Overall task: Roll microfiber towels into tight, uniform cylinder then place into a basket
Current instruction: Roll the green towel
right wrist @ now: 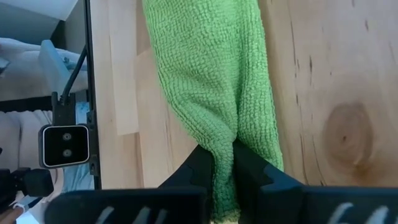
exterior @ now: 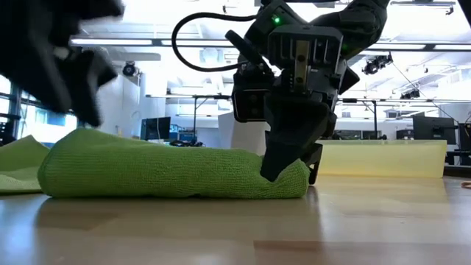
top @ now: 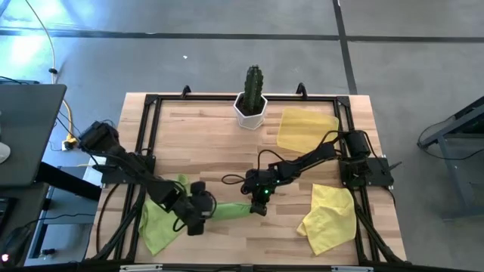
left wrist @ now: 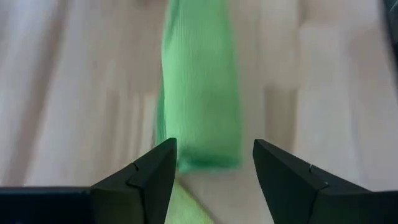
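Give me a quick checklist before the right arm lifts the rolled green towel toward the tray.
1. Right gripper shut on the rolled green towel at its end: ok.
2. Left gripper open, clear of the roll: ok.
3. Roll tight and even: ok, it looks firm and even in the low view.
4. Basket free to receive it: ok, nothing lies in it.
5. Cactus pot off the path: cannot tell, it stands beside the basket.
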### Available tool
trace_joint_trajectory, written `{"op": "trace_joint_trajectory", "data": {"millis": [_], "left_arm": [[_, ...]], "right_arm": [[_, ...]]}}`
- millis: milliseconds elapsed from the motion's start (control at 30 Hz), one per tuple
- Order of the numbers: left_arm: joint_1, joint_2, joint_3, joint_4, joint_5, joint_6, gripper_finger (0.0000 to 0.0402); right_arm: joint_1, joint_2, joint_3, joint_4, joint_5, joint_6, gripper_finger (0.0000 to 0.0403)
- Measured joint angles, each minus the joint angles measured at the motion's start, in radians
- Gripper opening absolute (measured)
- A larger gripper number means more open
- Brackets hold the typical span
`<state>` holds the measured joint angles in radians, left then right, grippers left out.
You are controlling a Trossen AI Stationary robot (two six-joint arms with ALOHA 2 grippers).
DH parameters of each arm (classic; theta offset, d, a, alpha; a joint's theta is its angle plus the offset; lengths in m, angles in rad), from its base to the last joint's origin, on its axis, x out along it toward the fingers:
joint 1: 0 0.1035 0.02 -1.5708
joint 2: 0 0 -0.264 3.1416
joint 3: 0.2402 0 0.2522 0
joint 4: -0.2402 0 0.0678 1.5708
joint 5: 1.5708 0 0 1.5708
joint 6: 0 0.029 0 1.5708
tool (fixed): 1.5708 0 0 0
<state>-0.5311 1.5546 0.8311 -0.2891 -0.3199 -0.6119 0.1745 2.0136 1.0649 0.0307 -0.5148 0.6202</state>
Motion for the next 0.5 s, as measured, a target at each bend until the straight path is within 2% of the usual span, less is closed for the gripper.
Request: {"op": "trace_joint_trajectory", "data": {"millis": [133,233,400,500], "left_arm": [[-0.018,-0.003,0.044,0.057,-0.078,0.135,0.0202],[-0.023,0.019,0.047,0.117,-0.088,0.224,0.0202],[-0.005,0.103,0.044,0.106,-0.085,0.226,0.0202],[0.010,0.169,0.046,0.126,-0.045,0.203,0.0202]], "right_arm": [[0.000,-0.001,0.000,0.003,0.001,-0.016,0.0016],[0.000,-0.001,0.000,0.003,0.001,-0.018,0.0016],[0.000,-0.001,0.000,0.007,0.006,-0.026,0.0016],[0.000,-0.001,0.000,0.012,0.007,-0.026,0.0016]]}}
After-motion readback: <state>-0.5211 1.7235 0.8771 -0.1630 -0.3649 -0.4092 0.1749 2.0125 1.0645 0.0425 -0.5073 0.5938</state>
